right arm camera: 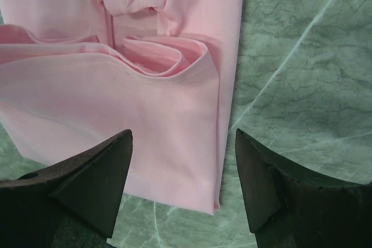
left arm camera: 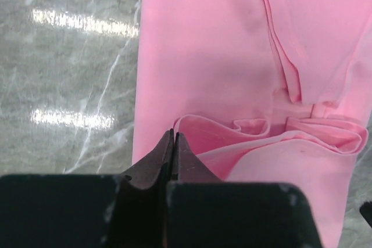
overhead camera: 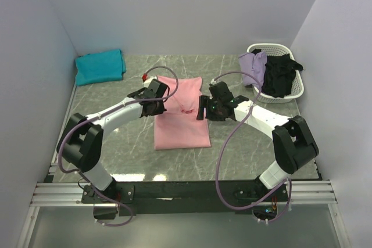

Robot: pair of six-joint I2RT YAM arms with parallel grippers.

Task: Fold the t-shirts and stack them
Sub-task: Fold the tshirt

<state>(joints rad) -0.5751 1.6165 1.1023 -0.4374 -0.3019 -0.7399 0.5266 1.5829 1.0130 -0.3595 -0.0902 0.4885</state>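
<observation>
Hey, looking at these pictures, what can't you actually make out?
Left wrist view: whether the shut left gripper pinches the pink shirt; its own fingers hide that.
Top view: the pink shirt's side edges, partly covered by the right gripper and the left one.
Top view: anything in the basket beneath the black shirt and lavender shirt.

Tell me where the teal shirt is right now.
In the top view the teal shirt lies folded in the far left corner of the table, by the wall, apart from the pink shirt in the middle.
</observation>
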